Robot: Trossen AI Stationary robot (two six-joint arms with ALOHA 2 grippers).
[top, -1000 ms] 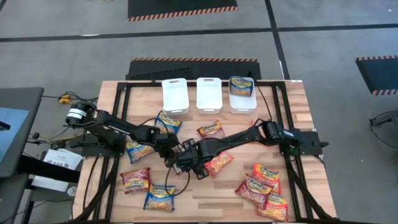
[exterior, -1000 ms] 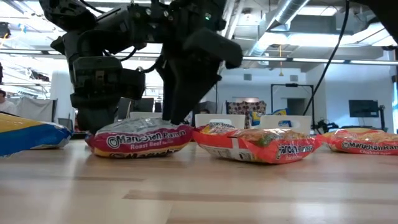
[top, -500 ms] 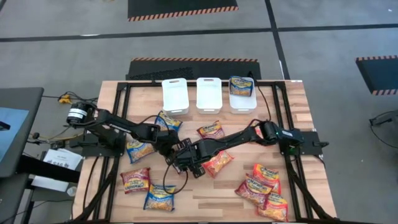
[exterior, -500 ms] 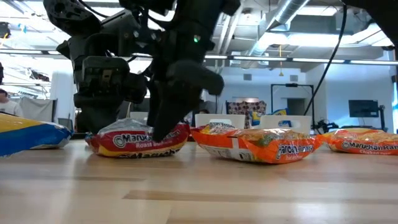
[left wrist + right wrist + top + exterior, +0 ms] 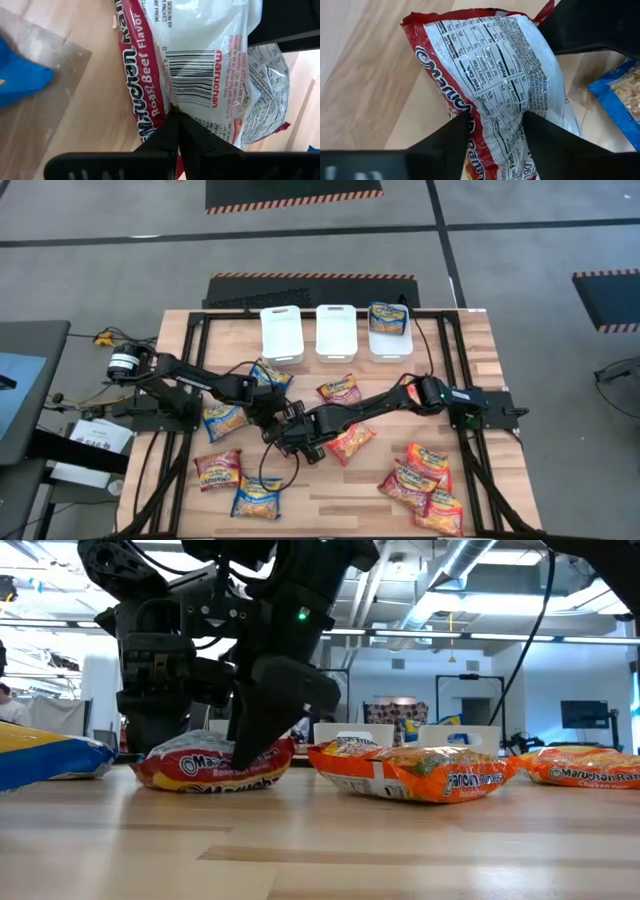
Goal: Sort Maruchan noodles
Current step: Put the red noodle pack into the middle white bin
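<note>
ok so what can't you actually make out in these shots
High view: the roast beef packet is mostly hidden under the left gripper and right gripper, where the arms meet.
Low view: the arms block the roast beef packet's far side, and the blue packet is cut off by the picture's left edge.
High view: the print on the orange packet is too small to read.

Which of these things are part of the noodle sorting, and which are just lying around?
In the job: red Roast Beef packet, with left gripper and right gripper at it; other noodle packets; white bins, one holding a blue packet.
Lying about: striped floor mat; cables beside the table.
</note>
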